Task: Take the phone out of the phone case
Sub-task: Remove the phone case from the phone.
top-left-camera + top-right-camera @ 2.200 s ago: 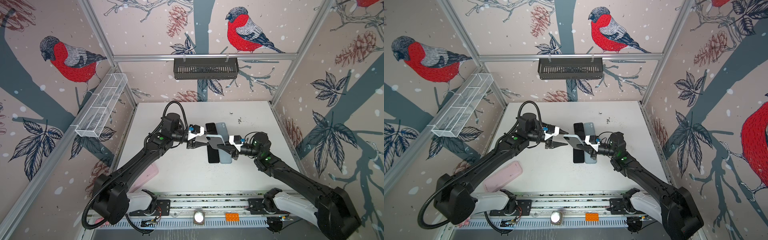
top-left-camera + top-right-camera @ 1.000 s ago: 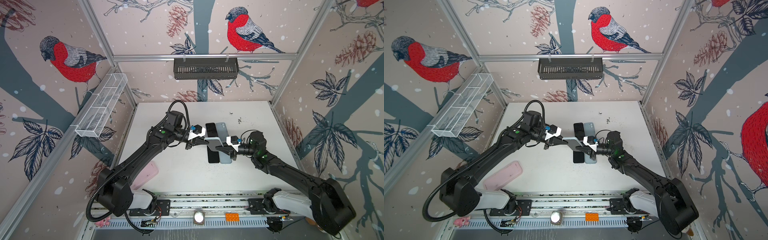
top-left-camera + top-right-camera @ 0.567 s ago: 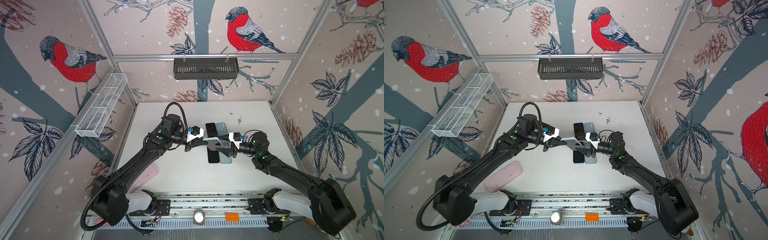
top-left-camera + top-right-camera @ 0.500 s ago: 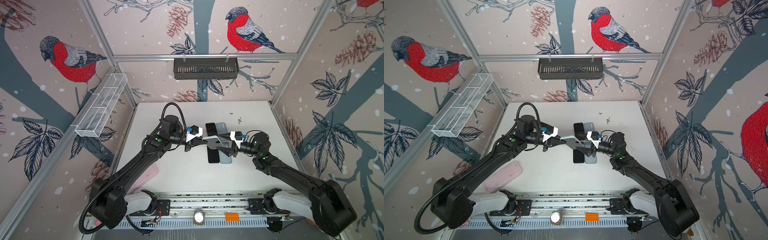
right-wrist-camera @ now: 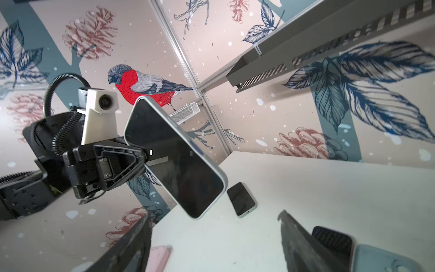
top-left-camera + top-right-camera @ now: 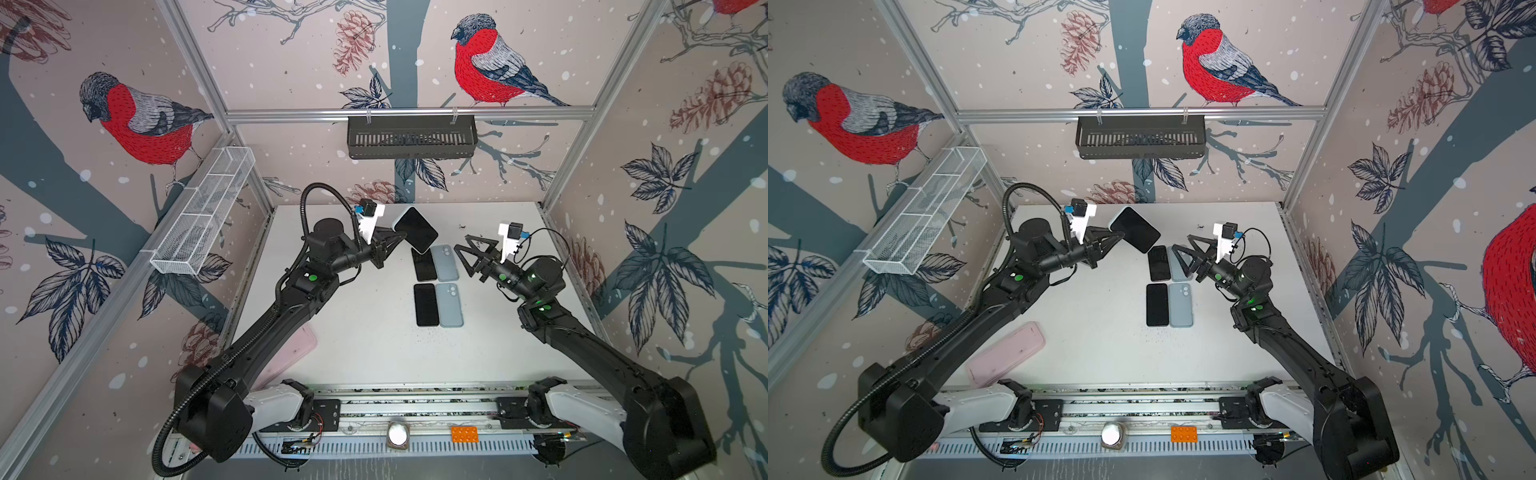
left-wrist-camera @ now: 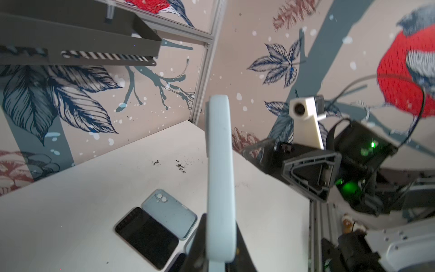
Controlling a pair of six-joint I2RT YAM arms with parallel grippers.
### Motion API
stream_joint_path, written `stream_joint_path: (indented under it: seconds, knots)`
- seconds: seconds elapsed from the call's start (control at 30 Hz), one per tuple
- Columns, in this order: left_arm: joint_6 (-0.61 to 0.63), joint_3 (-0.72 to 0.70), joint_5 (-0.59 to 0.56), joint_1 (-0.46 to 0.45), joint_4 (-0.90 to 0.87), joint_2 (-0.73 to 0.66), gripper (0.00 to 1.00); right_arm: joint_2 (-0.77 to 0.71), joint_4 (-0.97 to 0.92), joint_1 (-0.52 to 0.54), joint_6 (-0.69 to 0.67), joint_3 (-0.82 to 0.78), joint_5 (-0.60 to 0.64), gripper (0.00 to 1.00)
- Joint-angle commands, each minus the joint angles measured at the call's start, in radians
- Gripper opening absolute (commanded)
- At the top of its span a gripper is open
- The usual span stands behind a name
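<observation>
The left gripper (image 6: 398,239) is clamped on the phone case (image 7: 220,176); the right gripper (image 6: 461,243), jaws apart near that case, should pry 1 free corner off the phone (image 5: 174,160).

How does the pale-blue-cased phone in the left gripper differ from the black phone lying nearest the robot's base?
The pale-blue-cased phone is up in the air, tilted, clamped at one edge by the left gripper; the black phone lies flat on the white table, untouched. The held one shows a pale blue rim; the lying one shows none in both top views, with a pale blue case beside it. Both show dark screens.
</observation>
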Motion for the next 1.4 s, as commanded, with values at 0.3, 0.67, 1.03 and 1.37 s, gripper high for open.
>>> stream_joint_path:
  seconds: [0.3, 0.67, 1.03, 1.37]
  knots:
    - [-0.906, -0.232, -0.021, 0.007, 0.708, 0.015, 0.0, 0.054, 0.3, 0.074, 0.269, -0.07, -0.017, 0.82]
    - [-1.048, -0.344, -0.062, 0.005, 0.86, 0.021, 0.0, 0.156, 0.465, 0.143, 0.356, -0.039, -0.039, 0.74]
    - [-1.06, -0.372, -0.068, 0.004, 0.887, 0.013, 0.0, 0.245, 0.547, 0.166, 0.411, -0.019, -0.044, 0.55]
    - [-1.052, -0.383, -0.065, 0.005, 0.902, 0.017, 0.0, 0.265, 0.571, 0.166, 0.431, -0.007, -0.051, 0.46]
